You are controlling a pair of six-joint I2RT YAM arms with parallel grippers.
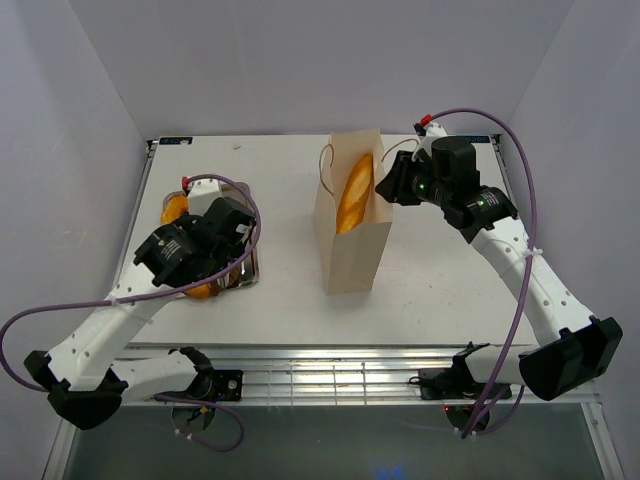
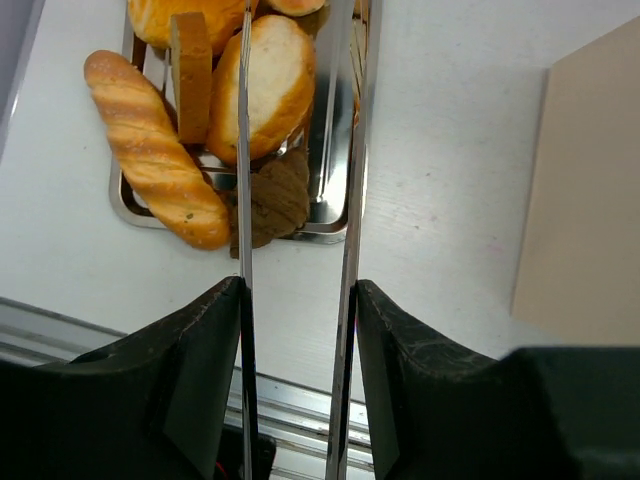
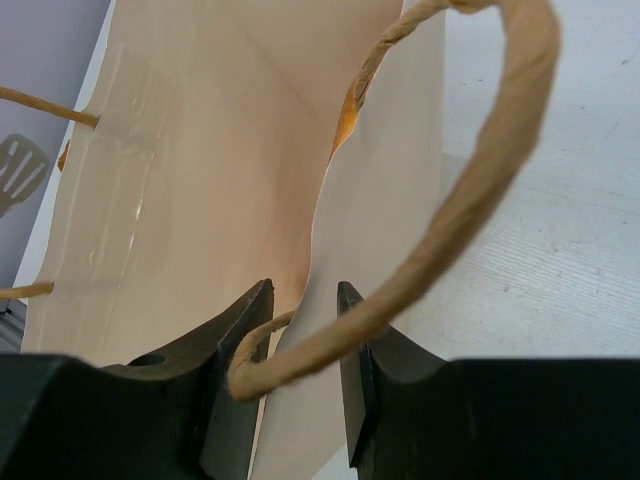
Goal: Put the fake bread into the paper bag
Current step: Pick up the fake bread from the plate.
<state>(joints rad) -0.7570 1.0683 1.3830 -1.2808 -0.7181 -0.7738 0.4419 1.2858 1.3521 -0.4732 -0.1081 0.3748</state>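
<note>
White bench (image 1: 440, 280) lay under both arms. My left claw (image 2: 298, 290) was opening around the silver tongs (image 2: 243, 150), which reached over the tray (image 2: 125, 205) of fake bread (image 2: 150, 150) at the bench's left edge. My right claw (image 3: 305, 295) stood narrow astride the right wall of the paper bag (image 1: 350, 250), mid-bench, with the cord handle (image 3: 480, 170) curling past its fingers; whether it pinched, I couldn't tell. One baguette (image 1: 355, 190) stood inside, its lower end hidden.

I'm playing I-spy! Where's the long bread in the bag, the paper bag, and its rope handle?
long bread (image 1: 355, 195), top view, its golden middle.
paper bag (image 1: 352, 255), top view, its plain side wall.
rope handle (image 3: 480, 190), right wrist view, the loop's curve.
</note>
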